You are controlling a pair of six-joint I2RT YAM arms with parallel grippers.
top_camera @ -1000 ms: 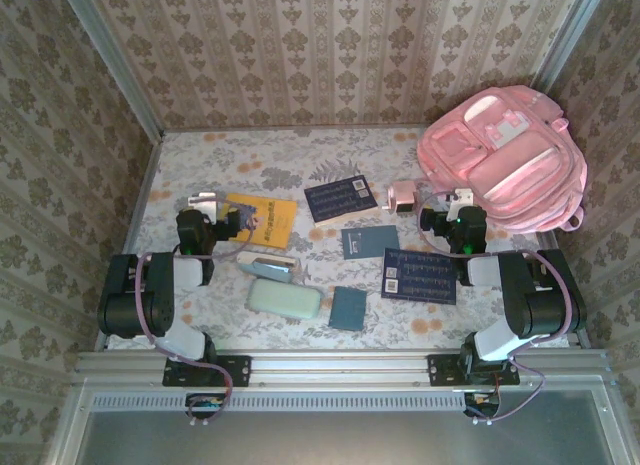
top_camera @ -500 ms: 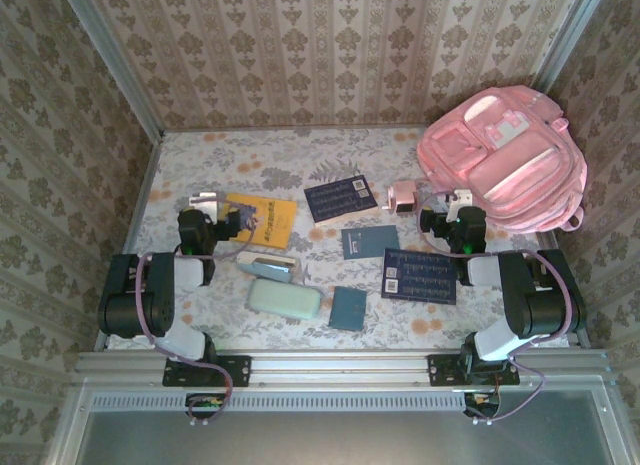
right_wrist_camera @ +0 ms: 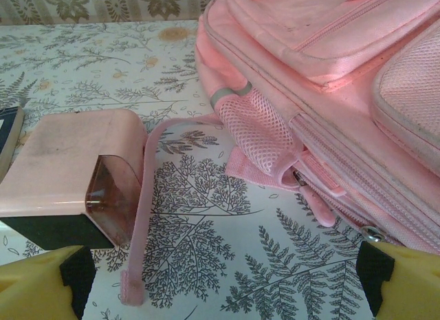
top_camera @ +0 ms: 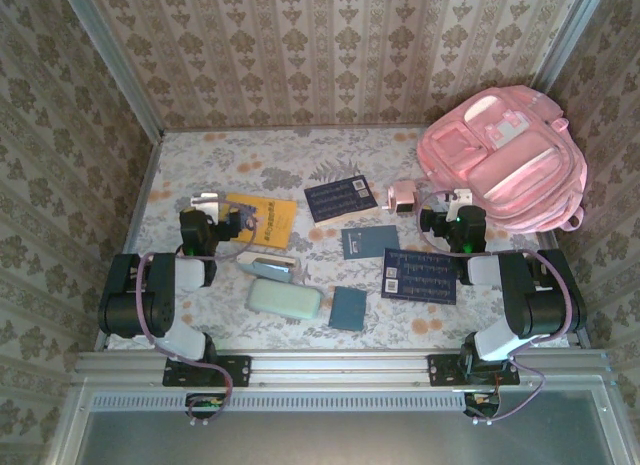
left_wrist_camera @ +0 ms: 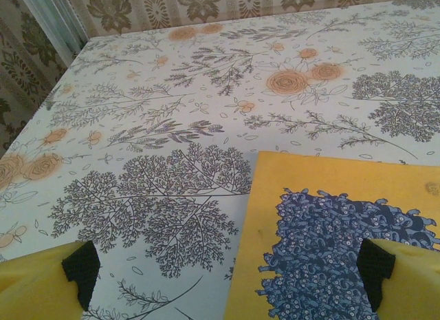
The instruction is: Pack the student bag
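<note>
Left tool (left_wrist_camera: 228, 268) and right tool (right_wrist_camera: 223, 272) both hang spread wide over the worktop (top_camera: 200, 155), pinching nothing, as I ready the rig to pack the student bag (top_camera: 505, 170). The bag lies flat in the far right corner, front pockets up, its zips apparently closed. I judge it sits there to fall within the right arm's reach. A loose pink strap (right_wrist_camera: 141, 196) trails beside a small pink box (right_wrist_camera: 69, 165) just ahead of my right tool. My left tool looks down on a yellow book (left_wrist_camera: 330, 230). Dark blue books (top_camera: 420, 275) and a mint case (top_camera: 284, 299) lie spread apart mid-worktop, probably so each can be taken singly.
</note>
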